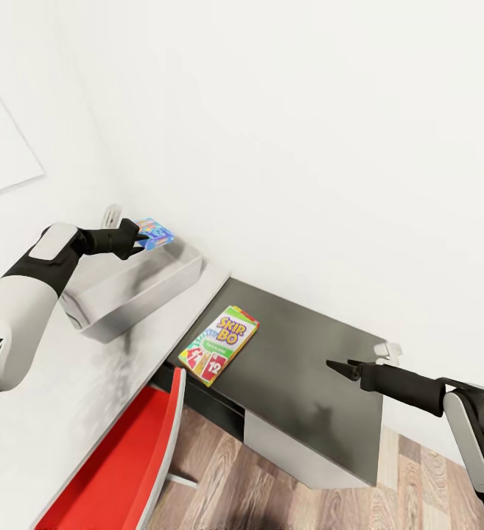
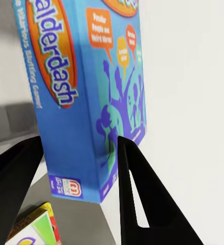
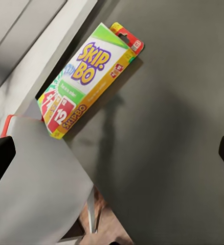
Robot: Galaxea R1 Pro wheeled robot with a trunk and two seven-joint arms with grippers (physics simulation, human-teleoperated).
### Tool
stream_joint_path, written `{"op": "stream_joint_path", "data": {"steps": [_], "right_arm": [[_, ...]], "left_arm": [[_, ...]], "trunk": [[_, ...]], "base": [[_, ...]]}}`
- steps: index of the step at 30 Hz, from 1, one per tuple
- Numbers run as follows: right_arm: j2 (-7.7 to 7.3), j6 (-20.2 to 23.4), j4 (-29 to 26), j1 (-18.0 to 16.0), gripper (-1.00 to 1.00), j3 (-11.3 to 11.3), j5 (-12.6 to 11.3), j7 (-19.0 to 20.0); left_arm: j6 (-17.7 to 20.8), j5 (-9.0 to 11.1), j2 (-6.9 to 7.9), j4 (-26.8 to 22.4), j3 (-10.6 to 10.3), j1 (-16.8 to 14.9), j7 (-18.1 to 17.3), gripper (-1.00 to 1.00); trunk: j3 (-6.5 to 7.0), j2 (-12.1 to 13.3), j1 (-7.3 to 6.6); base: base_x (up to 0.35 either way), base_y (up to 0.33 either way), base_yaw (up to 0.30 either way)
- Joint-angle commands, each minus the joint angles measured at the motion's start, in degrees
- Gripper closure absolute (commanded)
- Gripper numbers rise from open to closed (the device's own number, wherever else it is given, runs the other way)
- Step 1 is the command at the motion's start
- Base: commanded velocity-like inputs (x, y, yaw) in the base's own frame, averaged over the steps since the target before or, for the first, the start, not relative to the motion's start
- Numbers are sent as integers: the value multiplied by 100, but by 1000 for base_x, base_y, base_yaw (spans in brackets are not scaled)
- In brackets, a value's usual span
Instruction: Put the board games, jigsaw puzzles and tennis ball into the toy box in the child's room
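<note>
My left gripper (image 1: 135, 237) is shut on the mostly blue board game (image 1: 157, 233), holding it upright above the far end of the light-grey toy box (image 1: 135, 291). In the left wrist view the blue box (image 2: 86, 97), printed "Balderdash", sits between the two black fingers (image 2: 142, 194). The toy box rests on the pale grey table (image 1: 57, 405) against the white wall. The SKIP-BO board game (image 1: 219, 344) (image 3: 86, 76) lies flat on the lower dark-grey cabinet top (image 1: 308, 383). My right gripper (image 1: 341, 366) hovers open over that cabinet, to the right of SKIP-BO, with nothing in it.
A red chair (image 1: 131, 464) stands at the table's front edge, just left of the cabinet. Wood-plank floor (image 1: 271, 493) shows below. The white wall runs close behind the toy box and the cabinet.
</note>
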Motion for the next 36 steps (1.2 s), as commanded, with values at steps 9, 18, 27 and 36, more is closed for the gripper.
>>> {"op": "stream_joint_path", "data": {"steps": [9,18,27,36], "right_arm": [[-3,26,-4,-5,-100,-8,9,26],[-3,26,-4,-5,-100,-9,9,26],[-2,25,-4,-5,-100,-7,9,26],[-7,26,-4,-5,-100,-10,9,26]], "left_arm": [[-1,73,7,-8,-31,-5,44,100],[-1,69,-5,-8,-25,-8,45,100],[-1,69,-4,-8,-22,-11,45,100],[-1,67,-2,-8,-21,-11,45,100]], "trunk": [[-93,-11,3],[-176,-11,3],[-259,-11,3],[-342,-11,3]], "base": [[0,0,0],[0,0,0],[0,0,0],[0,0,0]]}}
